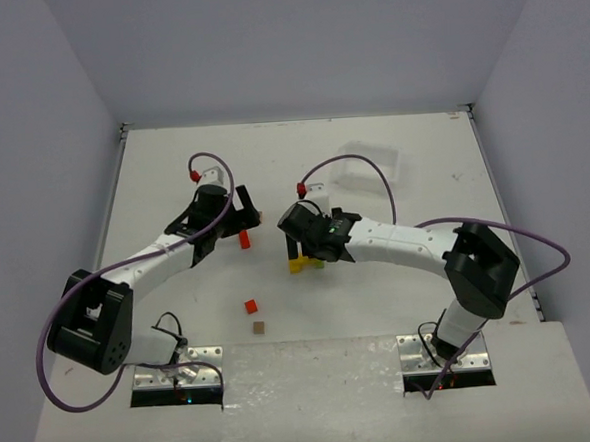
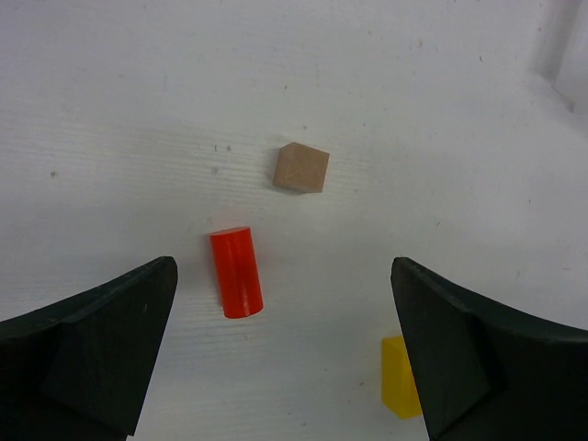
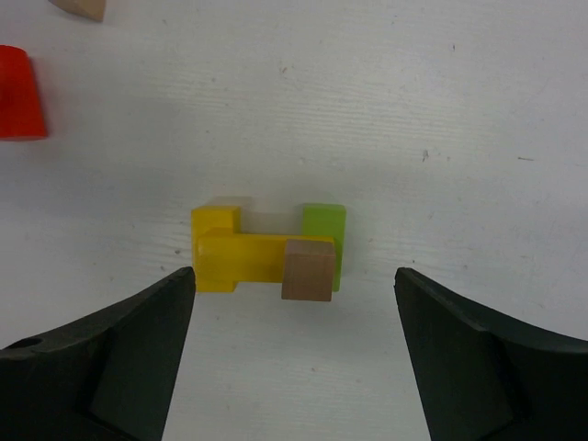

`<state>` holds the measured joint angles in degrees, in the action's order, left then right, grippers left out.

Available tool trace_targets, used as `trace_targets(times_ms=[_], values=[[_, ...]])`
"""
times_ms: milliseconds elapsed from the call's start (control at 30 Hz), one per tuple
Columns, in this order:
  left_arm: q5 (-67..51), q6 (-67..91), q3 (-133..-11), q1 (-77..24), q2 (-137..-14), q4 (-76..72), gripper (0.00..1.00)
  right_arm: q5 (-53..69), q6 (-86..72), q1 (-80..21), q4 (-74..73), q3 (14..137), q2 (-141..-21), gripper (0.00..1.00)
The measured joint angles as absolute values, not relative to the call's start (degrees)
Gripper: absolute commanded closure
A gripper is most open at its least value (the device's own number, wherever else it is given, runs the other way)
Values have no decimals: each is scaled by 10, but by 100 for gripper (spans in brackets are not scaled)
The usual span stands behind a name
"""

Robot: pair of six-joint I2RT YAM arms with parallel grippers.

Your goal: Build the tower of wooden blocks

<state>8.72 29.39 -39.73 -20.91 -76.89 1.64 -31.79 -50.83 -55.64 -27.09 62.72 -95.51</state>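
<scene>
We see left gripper (image 2: 283, 276) and right gripper (image 3: 294, 276) with jaws wide open, empty. Top view half hides wood block tower (image 1: 303, 266), mid-frame under right gripper. Right wrist view shows it all: yellow bar bridging yellow and green bases, brown block atop the green end. Left gripper sits over red cylinder (image 2: 236, 272).

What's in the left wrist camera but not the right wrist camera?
Only left wrist: the left gripper, open, and the whole red cylinder and brown cube. Only right wrist: the right gripper, open; the whole wood block tower with green block and brown top block. Both: white table; a red bit and tan bit at the right view's corner, probably those two.
</scene>
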Motion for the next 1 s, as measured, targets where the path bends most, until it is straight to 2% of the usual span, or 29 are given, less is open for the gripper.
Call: trace_targets(times_ms=[233, 300, 400, 500, 633, 1000], values=[[31, 249, -471, -209, -868, 29, 5, -297, -476, -524, -259, 601, -850, 1], [23, 240, -498, -209, -896, 34, 9, -282, -474, -499, -256, 577, -817, 1], [18, 227, -534, -209, -935, 40, 23, -265, -471, -433, -253, 522, -762, 1], [24, 220, -564, -209, -969, 55, 29, -263, -467, -387, -262, 472, -729, 1], [29, 213, -587, -209, -1004, 70, 34, -263, -459, -369, -273, 441, -702, 1], [40, 208, -601, -211, -1046, 99, 65, -276, -454, -338, -271, 409, -662, 1]])
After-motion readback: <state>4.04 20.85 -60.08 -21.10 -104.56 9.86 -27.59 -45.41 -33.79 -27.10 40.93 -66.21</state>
